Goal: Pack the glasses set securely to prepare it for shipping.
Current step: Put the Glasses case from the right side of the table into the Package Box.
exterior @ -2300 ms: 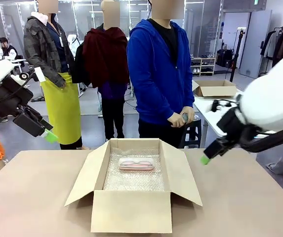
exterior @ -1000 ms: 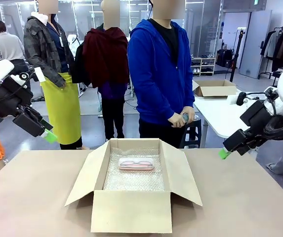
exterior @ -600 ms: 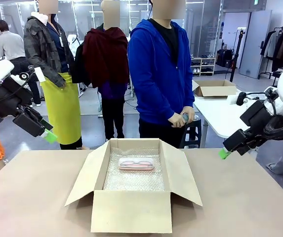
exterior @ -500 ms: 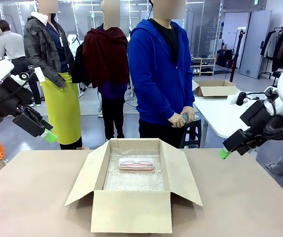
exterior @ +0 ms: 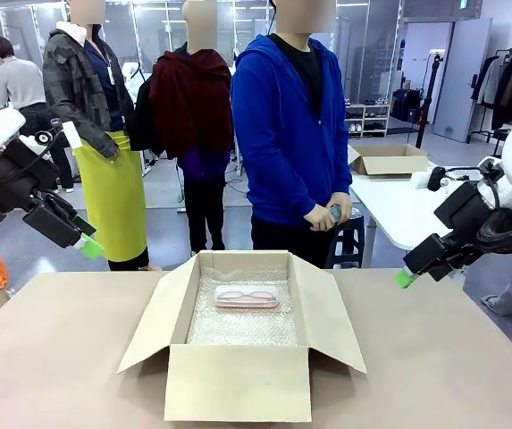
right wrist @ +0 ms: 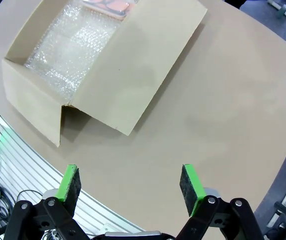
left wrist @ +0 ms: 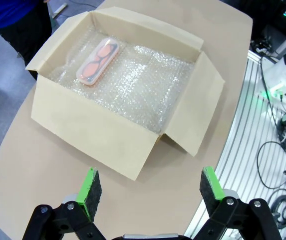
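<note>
pale pink translucent case (exterior: 247,296), frames visible inside, lying flat on bubble wrap (exterior: 242,327), far end of cardboard box (exterior: 238,384).

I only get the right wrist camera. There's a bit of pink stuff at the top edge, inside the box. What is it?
Observer: A pink glasses case, lying flat on the bubble wrap at the end of the box nearest the person.
Operator: Is the person doing anything?
Observer: The person stands at the table's far side, hands together around something small. I cannot tell what it is.
Operator: What about my other arm?
Observer: The left gripper is open and empty, raised above the table off to the box's left.
</note>
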`<state>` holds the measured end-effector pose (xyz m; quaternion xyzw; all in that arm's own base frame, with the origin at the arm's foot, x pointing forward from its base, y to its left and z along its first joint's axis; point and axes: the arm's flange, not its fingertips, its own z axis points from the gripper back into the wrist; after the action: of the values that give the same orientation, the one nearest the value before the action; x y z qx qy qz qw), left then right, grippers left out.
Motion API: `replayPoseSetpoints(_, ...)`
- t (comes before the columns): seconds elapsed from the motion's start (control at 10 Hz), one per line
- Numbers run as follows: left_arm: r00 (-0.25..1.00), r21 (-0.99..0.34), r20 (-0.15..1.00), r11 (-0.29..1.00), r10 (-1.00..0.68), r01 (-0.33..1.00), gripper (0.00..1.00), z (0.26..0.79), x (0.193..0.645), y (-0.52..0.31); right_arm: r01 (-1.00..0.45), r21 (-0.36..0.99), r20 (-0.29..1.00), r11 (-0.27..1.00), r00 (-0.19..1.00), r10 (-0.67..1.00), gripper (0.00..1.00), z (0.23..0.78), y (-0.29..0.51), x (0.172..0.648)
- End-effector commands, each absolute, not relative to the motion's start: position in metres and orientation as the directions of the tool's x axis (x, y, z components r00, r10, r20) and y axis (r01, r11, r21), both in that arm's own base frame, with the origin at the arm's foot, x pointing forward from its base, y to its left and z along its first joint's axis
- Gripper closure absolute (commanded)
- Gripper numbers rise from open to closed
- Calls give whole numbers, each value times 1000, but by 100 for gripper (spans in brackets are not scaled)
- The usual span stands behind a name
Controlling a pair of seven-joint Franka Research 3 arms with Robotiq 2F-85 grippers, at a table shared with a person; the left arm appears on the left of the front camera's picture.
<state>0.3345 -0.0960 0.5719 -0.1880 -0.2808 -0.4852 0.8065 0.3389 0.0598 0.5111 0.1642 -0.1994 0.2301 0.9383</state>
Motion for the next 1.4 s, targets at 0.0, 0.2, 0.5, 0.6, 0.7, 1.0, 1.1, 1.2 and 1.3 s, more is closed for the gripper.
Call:
replayPoseSetpoints(0.0,353,-35,648,436,-675,899,0,574,335,-93,-512,204,463,834,801,379,0,512,60,340)
replayPoseSetpoints(0.2,353,-35,648,436,-675,899,0,574,335,-93,-512,204,463,834,801,379,0,512,60,340)
replayPoseSetpoints(0.5,353,-35,648,436,-675,899,0,574,335,-93,-512,204,463,834,801,379,0,512,60,340)
replayPoseSetpoints(0.6,353,-35,648,436,-675,899,0,574,335,-93,-512,204,463,834,801,379,0,512,60,340)
replayPoseSetpoints(0.7,353,-35,648,436,-675,899,0,574,335,-93,-512,204,463,834,801,379,0,512,60,340)
replayPoseSetpoints(1.0,353,-35,648,436,-675,899,0,574,335,-93,-512,204,463,834,801,379,0,512,60,340)
replayPoseSetpoints(1.1,353,-35,648,436,-675,899,0,574,335,-93,-512,204,463,834,801,379,0,512,60,340)
replayPoseSetpoints(1.2,353,-35,648,436,-675,899,0,574,335,-93,-512,204,463,834,801,379,0,512,60,340)
replayPoseSetpoints(1.3,353,-35,648,436,-675,899,0,574,335,-93,-512,204,463,834,801,379,0,512,60,340)
